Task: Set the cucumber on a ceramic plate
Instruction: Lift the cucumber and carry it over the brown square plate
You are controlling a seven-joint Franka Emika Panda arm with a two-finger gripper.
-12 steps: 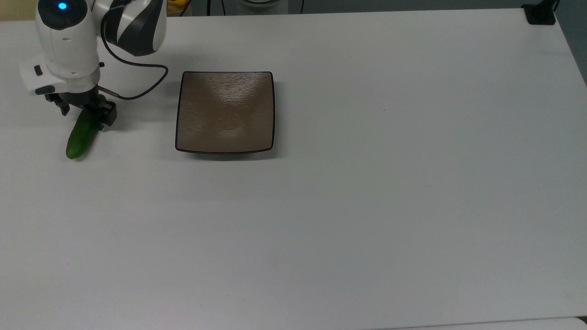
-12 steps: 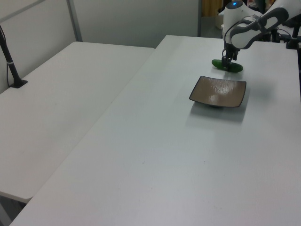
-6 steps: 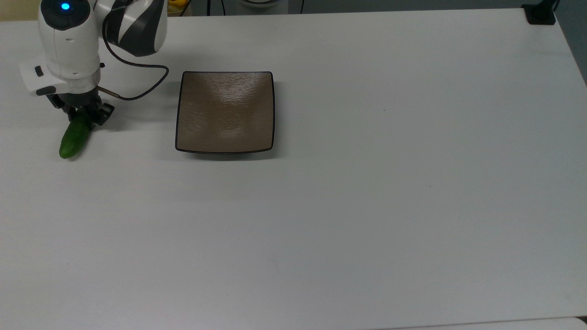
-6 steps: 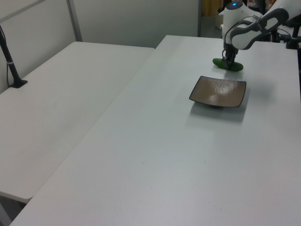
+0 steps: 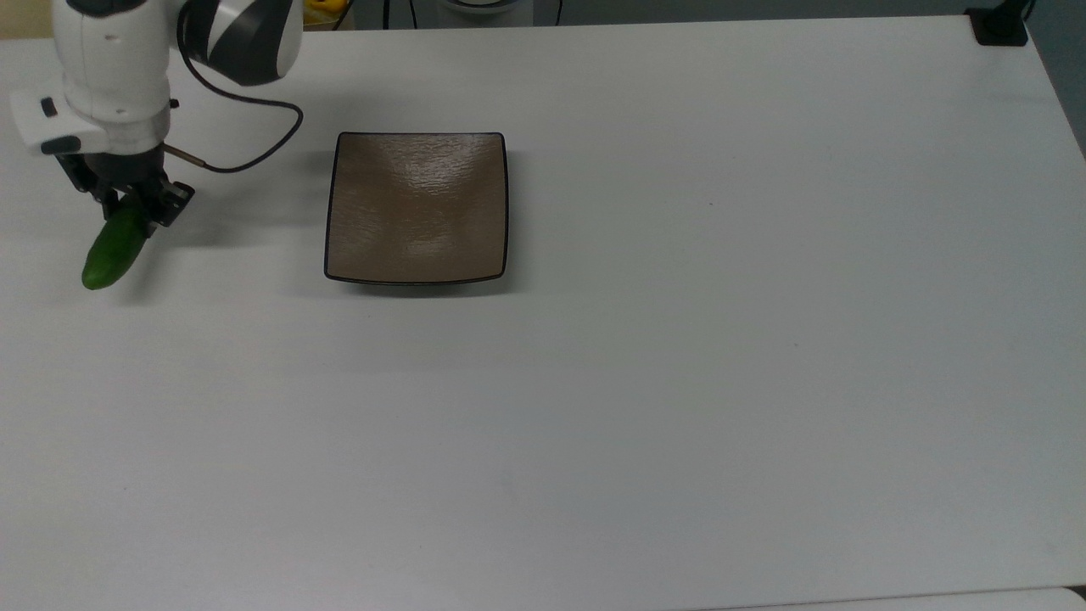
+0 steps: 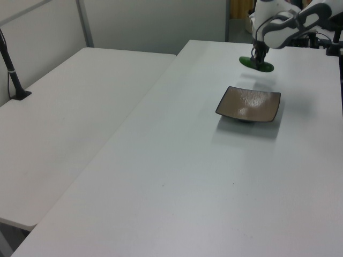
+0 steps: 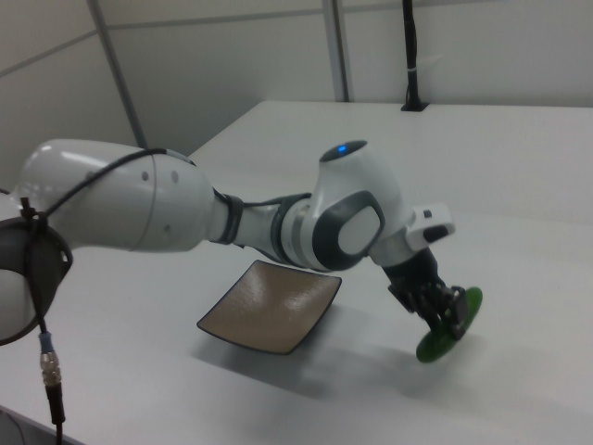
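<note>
My gripper (image 5: 134, 206) (image 6: 261, 59) (image 7: 443, 315) is shut on the dark green cucumber (image 5: 111, 246) (image 6: 256, 63) (image 7: 450, 326), gripping it around its middle. The cucumber hangs clear of the white table, above its own shadow, at the top view's far left. The square brown ceramic plate (image 5: 417, 206) (image 6: 248, 104) (image 7: 271, 304) lies flat on the table with nothing on it, to the right of the cucumber in the top view and to the left of it in the right view.
A black cable (image 5: 246, 148) loops from the wrist toward the plate. A black post base (image 5: 999, 25) stands at the table's far right corner in the top view. A second white table (image 6: 64, 118) adjoins on the left view's left.
The gripper closed on the cucumber and has lifted it off the table, shifting toward the top view's left. The plate has not moved.
</note>
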